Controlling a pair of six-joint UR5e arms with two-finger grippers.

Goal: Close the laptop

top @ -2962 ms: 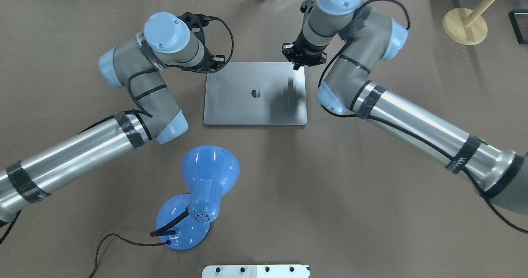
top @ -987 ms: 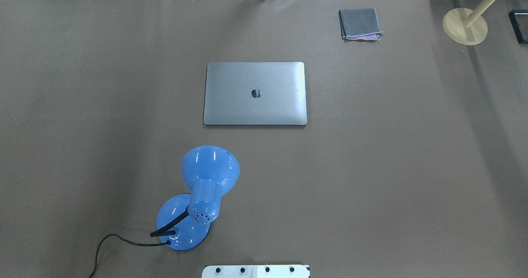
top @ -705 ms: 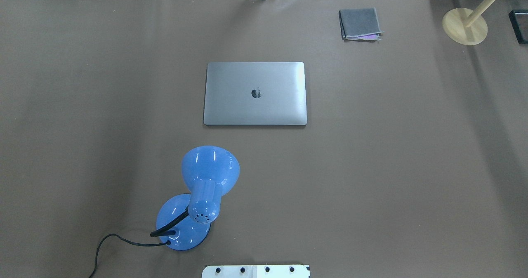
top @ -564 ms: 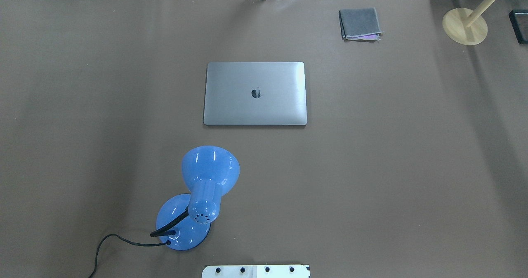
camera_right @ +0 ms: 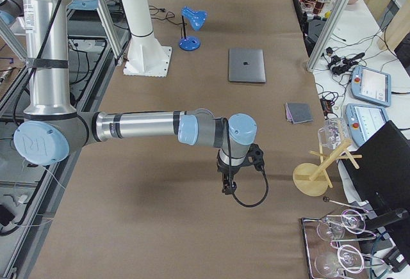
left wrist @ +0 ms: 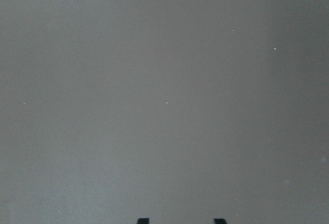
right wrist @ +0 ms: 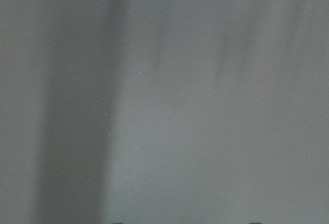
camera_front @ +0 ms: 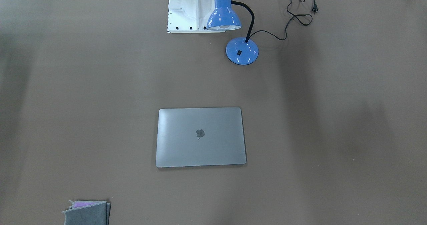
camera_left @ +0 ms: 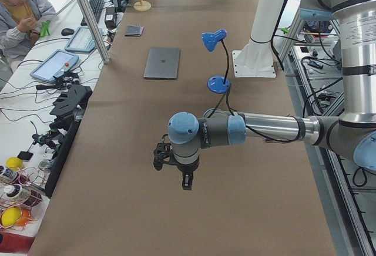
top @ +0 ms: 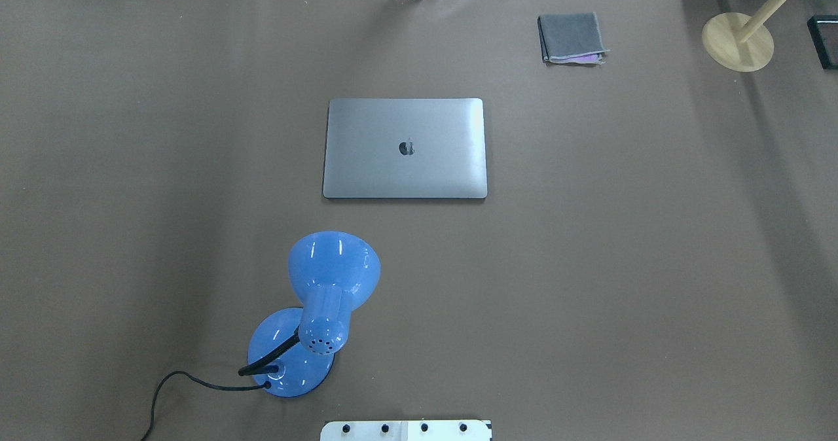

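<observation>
The laptop (top: 406,148) lies shut and flat in the middle of the brown table, its grey lid with the apple logo facing up; it also shows in the front view (camera_front: 200,136). No arm is near it. My left gripper (camera_left: 185,184) hangs over bare table far off toward the table's left end; its wrist view shows two fingertips (left wrist: 143,220) apart, with nothing between them. My right gripper (camera_right: 226,189) hangs over bare table toward the right end; its fingertips (right wrist: 255,223) barely show, wide apart and empty.
A blue desk lamp (top: 321,310) stands on the near side of the laptop, its cord trailing left. A folded grey cloth (top: 571,37) lies at the far right. A wooden stand (top: 738,40) is at the far right corner. The white robot base (camera_front: 186,8) is at the near edge.
Three seconds ago both arms were over the laptop, the right gripper at the lid's far right corner. Both have since left the overhead view. The laptop has not moved.
</observation>
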